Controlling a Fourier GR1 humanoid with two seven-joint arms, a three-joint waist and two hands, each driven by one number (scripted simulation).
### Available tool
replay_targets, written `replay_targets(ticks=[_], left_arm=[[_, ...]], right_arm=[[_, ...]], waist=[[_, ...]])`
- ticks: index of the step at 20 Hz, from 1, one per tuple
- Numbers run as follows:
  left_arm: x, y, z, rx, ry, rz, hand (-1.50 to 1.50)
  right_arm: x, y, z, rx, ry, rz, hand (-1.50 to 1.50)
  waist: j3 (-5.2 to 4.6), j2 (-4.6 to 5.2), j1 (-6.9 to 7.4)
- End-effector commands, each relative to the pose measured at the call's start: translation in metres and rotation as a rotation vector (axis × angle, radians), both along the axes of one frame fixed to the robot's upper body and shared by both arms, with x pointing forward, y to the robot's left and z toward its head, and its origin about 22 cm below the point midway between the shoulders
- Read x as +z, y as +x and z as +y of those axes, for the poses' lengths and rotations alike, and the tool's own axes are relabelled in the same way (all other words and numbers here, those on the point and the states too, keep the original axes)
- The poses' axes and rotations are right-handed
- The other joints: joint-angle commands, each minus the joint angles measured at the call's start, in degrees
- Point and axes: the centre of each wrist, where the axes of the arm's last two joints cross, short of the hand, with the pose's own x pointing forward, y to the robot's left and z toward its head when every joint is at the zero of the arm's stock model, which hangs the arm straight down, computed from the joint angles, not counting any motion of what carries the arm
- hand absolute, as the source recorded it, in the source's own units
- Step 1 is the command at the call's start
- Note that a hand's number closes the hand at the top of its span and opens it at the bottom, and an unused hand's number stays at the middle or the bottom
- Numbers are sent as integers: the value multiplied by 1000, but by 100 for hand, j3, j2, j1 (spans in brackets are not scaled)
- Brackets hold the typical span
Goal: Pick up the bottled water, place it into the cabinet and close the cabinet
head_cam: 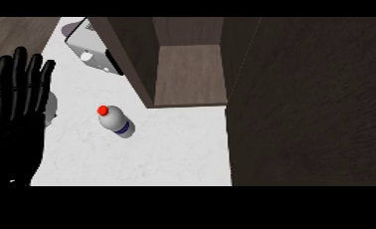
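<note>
A bottled water (115, 120) with a red cap and a blue band stands upright on the white counter (169, 153), just in front of the cabinet. The dark wooden cabinet (187, 68) is open, its brown shelf bare, and its door (301, 103) swings out along the right side of the view. My left hand (22, 98) rests at the left edge, fingers straight and pointing up, well left of the bottle and apart from it. My right hand does not show.
A grey and white appliance (92, 46) lies at the back left of the counter, against the cabinet's left wall. The open cabinet door fills the whole right side.
</note>
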Motion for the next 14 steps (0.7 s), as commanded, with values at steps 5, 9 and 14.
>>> replay_targets(ticks=[5,9,14], left_arm=[[-6,11,-17,177,7,4,-150],[-27,7,-17,222,-147,277,-150],[-10,-16,-49,228,-147,266,-150]], right_arm=[[0,-31,3,46,46,-44,-150],[-7,-52,12,160,119,233,-150],[7,-86,16,154,118,247,-150]], waist=[[-15,189,157],[-17,179,86],[-17,174,156]])
